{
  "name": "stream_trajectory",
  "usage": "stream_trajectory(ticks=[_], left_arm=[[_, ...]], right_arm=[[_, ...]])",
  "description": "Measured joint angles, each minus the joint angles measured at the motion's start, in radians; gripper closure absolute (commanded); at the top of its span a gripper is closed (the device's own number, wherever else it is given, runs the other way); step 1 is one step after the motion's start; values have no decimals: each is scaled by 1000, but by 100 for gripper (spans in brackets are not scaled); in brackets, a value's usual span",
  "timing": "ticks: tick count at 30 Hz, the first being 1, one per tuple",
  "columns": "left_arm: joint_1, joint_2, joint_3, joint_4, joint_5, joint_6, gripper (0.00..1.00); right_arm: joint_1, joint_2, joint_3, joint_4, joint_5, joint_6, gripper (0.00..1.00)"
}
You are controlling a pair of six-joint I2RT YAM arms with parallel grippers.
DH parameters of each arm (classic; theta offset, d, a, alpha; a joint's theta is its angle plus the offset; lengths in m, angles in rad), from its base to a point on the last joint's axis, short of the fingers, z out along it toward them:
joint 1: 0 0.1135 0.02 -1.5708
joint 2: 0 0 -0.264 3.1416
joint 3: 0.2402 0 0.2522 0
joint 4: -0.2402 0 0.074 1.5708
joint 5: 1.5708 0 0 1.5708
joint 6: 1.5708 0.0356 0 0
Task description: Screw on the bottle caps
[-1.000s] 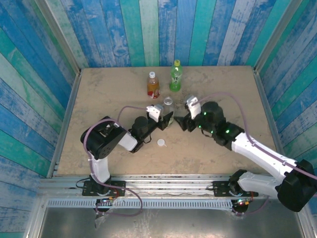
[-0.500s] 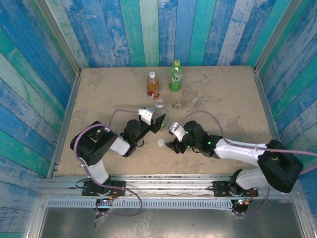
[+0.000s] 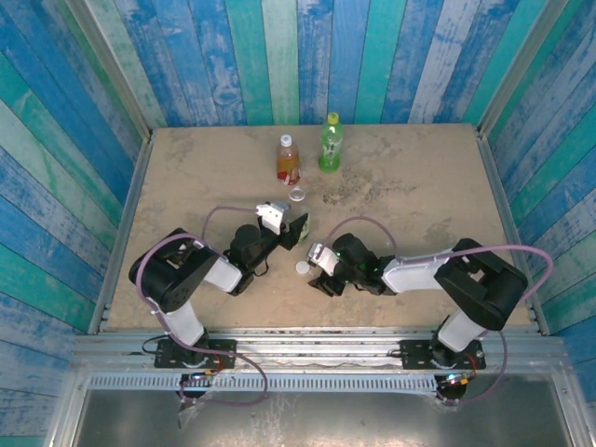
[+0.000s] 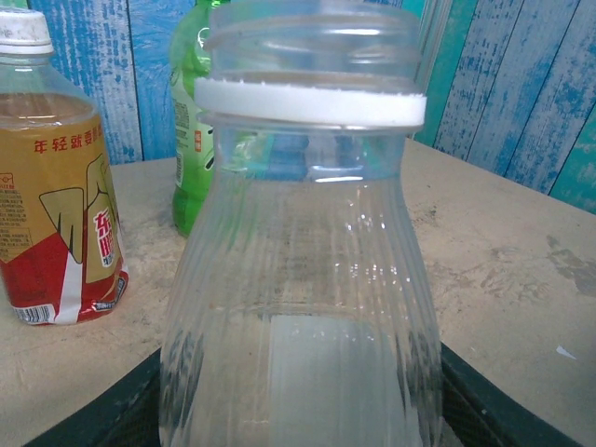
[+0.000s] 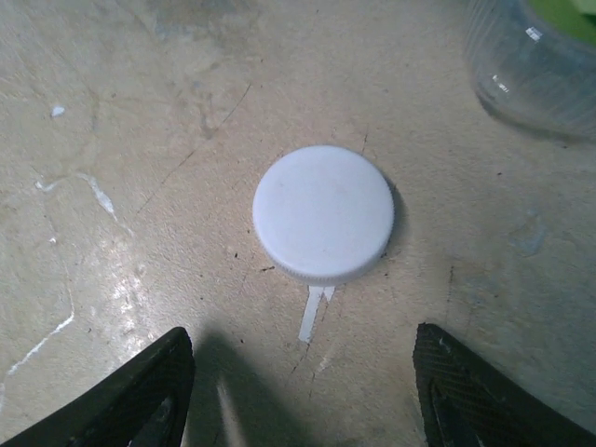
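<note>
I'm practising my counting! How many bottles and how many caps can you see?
Bottles: 3 (amber bottle, green bottle, clear bottle)
Caps: 3 (amber bottle's white cap, yellow-green cap, loose white cap)
Total: 6

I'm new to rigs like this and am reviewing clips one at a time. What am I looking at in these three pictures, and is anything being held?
Two robot arms are bolted at the near edge of a table. The wide picture looks down from above and behind them. The other two pictures come from a small camera on each wrist. The left arm's fingers are shut on a clear bottle, whose threaded neck has no cap on it. The right arm's fingers stand open just short of a white cap that lies flat on the table, and they are not touching it. At the back stand an amber bottle and a green bottle, both capped.
</note>
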Motion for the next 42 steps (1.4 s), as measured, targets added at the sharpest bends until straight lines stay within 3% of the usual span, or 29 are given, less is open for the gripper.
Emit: stream_trajectory(ticks=[18, 28, 42], left_arm=[[9, -1, 0, -2, -1, 1, 53], [11, -4, 0, -7, 0, 8, 52], [10, -7, 0, -13, 0, 13, 51]], right_arm=[[3, 142, 136, 35, -29, -26, 46], [3, 144, 140, 29, -37, -31, 57], [4, 130, 139, 8, -45, -34, 60]])
